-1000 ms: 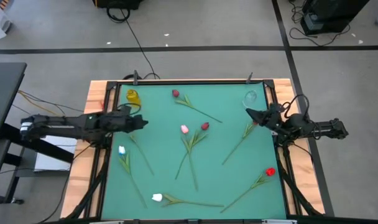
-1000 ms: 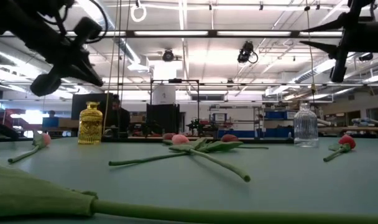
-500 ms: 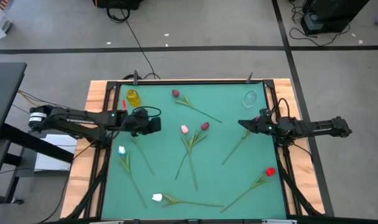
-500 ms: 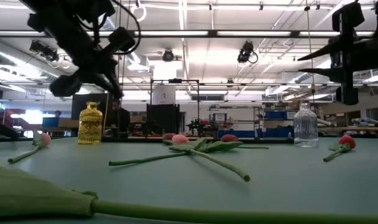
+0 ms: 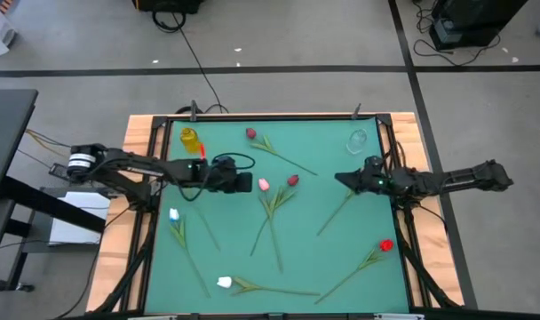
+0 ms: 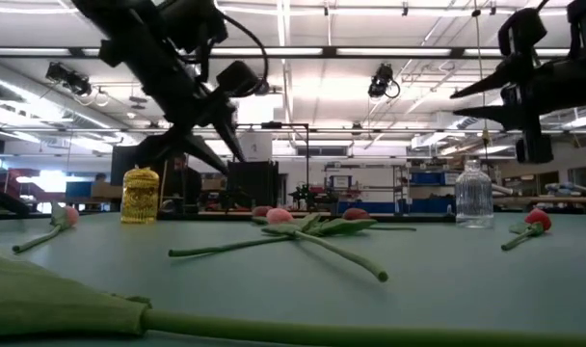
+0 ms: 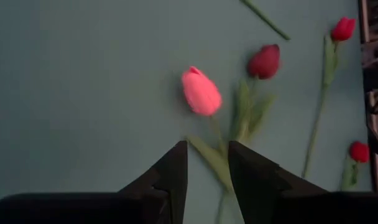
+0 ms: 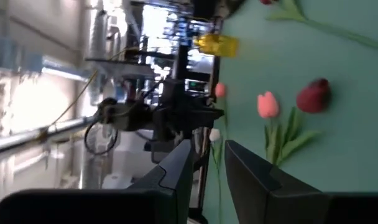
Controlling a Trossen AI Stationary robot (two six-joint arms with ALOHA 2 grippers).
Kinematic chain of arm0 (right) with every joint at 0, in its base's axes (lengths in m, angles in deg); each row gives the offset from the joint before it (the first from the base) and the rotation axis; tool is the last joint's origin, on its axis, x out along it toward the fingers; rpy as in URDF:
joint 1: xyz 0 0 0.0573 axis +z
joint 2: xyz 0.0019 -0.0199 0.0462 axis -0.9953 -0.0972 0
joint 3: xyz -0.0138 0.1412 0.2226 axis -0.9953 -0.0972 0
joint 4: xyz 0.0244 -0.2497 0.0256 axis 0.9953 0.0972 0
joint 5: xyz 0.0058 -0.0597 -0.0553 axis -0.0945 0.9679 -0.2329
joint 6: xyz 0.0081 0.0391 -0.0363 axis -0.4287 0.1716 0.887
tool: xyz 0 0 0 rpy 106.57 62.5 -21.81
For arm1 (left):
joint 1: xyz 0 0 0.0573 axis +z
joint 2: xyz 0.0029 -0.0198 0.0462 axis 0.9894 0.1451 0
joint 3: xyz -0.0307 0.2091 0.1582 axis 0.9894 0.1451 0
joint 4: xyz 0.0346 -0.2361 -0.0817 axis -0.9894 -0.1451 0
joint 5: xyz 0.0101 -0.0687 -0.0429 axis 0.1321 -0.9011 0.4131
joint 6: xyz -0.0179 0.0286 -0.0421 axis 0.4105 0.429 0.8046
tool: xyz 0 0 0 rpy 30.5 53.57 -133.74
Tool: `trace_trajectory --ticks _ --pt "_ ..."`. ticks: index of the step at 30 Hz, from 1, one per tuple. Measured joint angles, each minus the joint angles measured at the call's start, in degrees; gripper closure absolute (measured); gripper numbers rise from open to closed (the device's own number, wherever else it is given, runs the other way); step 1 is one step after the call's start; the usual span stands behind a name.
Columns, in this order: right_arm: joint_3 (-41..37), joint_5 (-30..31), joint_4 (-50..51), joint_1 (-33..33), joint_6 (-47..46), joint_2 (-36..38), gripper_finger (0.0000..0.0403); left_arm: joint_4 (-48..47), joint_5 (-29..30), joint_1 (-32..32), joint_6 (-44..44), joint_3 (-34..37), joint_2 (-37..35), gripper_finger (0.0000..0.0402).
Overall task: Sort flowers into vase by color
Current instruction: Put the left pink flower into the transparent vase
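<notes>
Left claw (image 5: 249,182) advanced to pink tulip (image 5: 263,185), fingers slightly spread, wrist view shows gap, right claw (image 5: 339,178) narrowly parted.

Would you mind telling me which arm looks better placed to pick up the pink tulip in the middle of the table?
Left, probably. The left claw hangs right beside the pink tulip, which sits just ahead of its slightly parted fingers in the wrist view. The right claw hovers farther off, past the dark red tulip.

Robotics lab, taped concrete floor (image 5: 279,53), ceiling strip lights (image 6: 303,53), equipment racks (image 6: 365,188) behind green table (image 5: 323,258)
</notes>
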Motion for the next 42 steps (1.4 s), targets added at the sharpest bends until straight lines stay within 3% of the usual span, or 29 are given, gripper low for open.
trace_trajectory --ticks 4,10,14,17,21,23,26,30,35,42 --pt "0.0 -1.5 0.1 0.0 -5.3 -4.5 0.0299 -8.0 -2.6 -0.3 1.9 -3.7 2.3 0.0279" --pt "2.0 -4.6 0.0 0.0 -6.4 -11.2 0.0299 -39.0 -5.4 -2.6 1.0 -8.3 1.5 0.0291" --pt "2.6 -5.0 0.0 0.0 -6.2 -14.7 0.0299 -47.8 -5.2 -5.5 7.1 -7.3 -1.7 0.0291" --pt "2.6 -6.4 0.0 0.0 -6.1 -16.5 0.0299 -47.9 -6.1 -8.9 12.8 -2.3 -4.1 0.0291" --pt "2.6 -8.1 -0.3 0.1 -6.0 -17.8 0.0299 -46.7 -12.4 -13.4 24.6 5.6 -8.4 0.0292" --pt "2.6 -9.0 0.1 0.1 -5.7 -18.0 0.0299 -45.8 -11.9 -15.3 30.4 6.7 -10.8 0.0292" --pt "2.6 -9.3 0.0 0.1 -5.1 -17.9 0.0299 -46.1 -6.6 -16.7 36.8 6.9 -12.8 0.0292" --pt "2.6 -9.3 0.2 -0.1 -4.9 -18.1 0.0299 -44.8 -2.1 -16.3 38.9 8.3 -13.2 0.0292" --pt "2.6 -10.4 0.6 -1.1 -4.9 -19.0 0.0299 -34.5 -5.3 -13.4 41.0 15.7 -13.1 0.0292" --pt "2.6 -15.4 0.5 -1.9 -4.9 -19.0 0.0299 -32.9 -4.9 -12.4 43.8 15.6 -13.1 0.0292"
